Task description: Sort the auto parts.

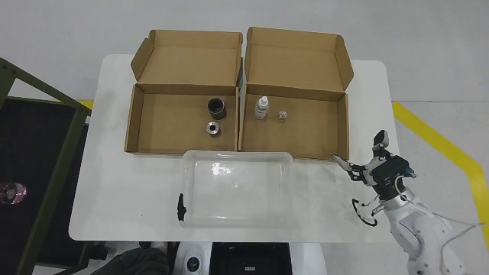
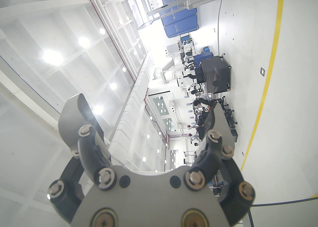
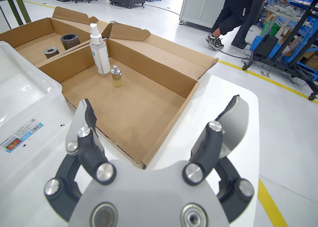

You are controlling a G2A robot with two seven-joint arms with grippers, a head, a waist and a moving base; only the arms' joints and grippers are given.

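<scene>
Auto parts sitting boxed. Left gripper (image 2: 147, 104) gaping, empty, pointed ceilingward. In left cardboard box (image 1: 168, 122), dark steel sleeve (image 1: 217, 107) and squat ring (image 1: 211, 128), upright. In right box (image 1: 313, 126), plastic spray bottle (image 1: 262, 107) beside small brass-coloured fitting (image 1: 283, 114), both standing. Off that box's near right corner, right gripper (image 1: 350, 183) splayed wide, empty, clearly nearer.

A left box (image 1: 164, 122) and a right box (image 1: 317, 126) are set side by side on the surface (image 1: 114, 191), just behind the bin (image 1: 237, 198). In the left box a sleeve (image 1: 217, 107) is placed farther from the bin than a ring (image 1: 212, 128). In the right box a bottle (image 1: 262, 107) is stood beside a fitting (image 1: 283, 114).
</scene>
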